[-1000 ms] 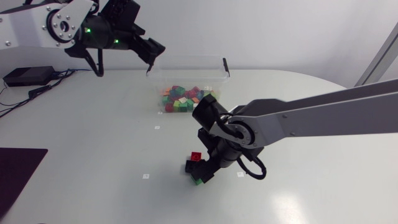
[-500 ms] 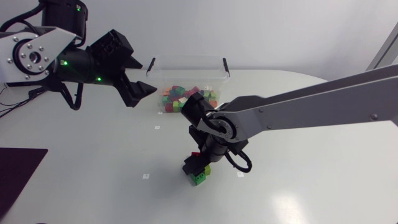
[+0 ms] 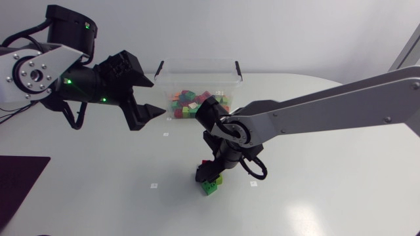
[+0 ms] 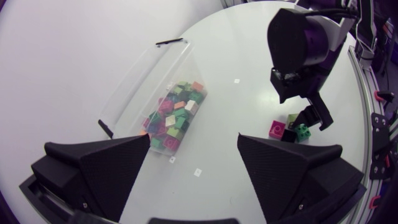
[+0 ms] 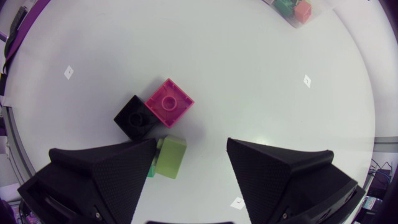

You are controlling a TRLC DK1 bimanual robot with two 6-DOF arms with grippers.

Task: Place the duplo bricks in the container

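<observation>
The clear container [image 3: 226, 71] stands at the back of the table with several coloured duplo bricks [image 3: 190, 103] inside; the left wrist view shows the container [image 4: 140, 78] ahead of my left gripper. A pink brick [image 5: 169, 101], a black brick [image 5: 135, 118] and two green bricks [image 5: 171, 157] lie together on the table. My right gripper [image 5: 193, 180] hangs open right over them, the green bricks close beside one finger, the other finger apart from it. In the head view the right gripper [image 3: 209, 176] covers part of this group beside the green bricks [image 3: 211, 187]. My left gripper [image 3: 147, 98] is open and empty, left of the container.
A dark mat [image 3: 20, 180] lies at the table's front left edge. Small white markers [image 3: 165, 134] dot the tabletop. My right arm [image 3: 315, 118] stretches across the table's right half.
My left arm has swung down and toward the table's front from above the container's left end. My right gripper shifted slightly left over the four bricks, its fingers narrowing a little.
</observation>
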